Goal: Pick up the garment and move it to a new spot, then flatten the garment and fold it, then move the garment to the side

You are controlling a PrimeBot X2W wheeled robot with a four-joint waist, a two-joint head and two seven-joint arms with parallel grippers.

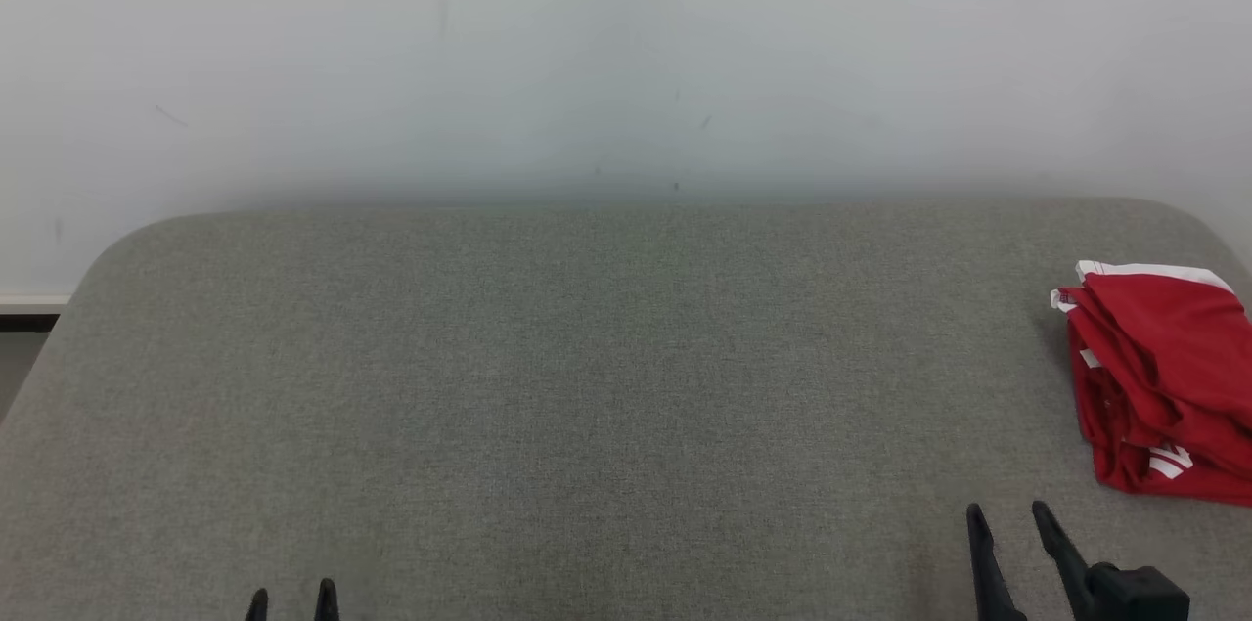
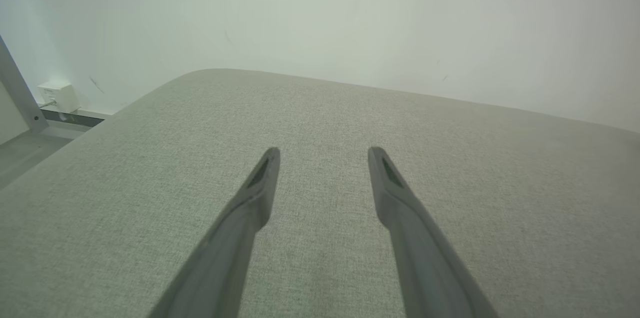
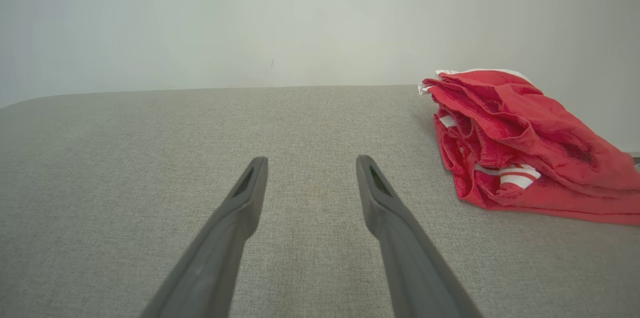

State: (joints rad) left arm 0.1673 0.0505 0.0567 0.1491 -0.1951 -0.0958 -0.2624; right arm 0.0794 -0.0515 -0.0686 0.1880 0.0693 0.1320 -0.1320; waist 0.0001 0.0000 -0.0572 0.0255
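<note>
the red garment [image 1: 1164, 377] is seen bunched up at the right edge of the frame on the grey table [image 1: 587, 357], with its long axis running roughly top to bottom. the right gripper [image 1: 1006, 508] is found just below and a bit left of it, fingers spread apart with nothing held, while the left gripper [image 1: 291, 590] is set well apart at the lower left, also spread and empty. so the grab is probably best made by the right arm, reaching up and rightward.

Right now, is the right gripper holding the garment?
No, the right gripper is open and empty; the garment lies apart from it on the table.
</note>
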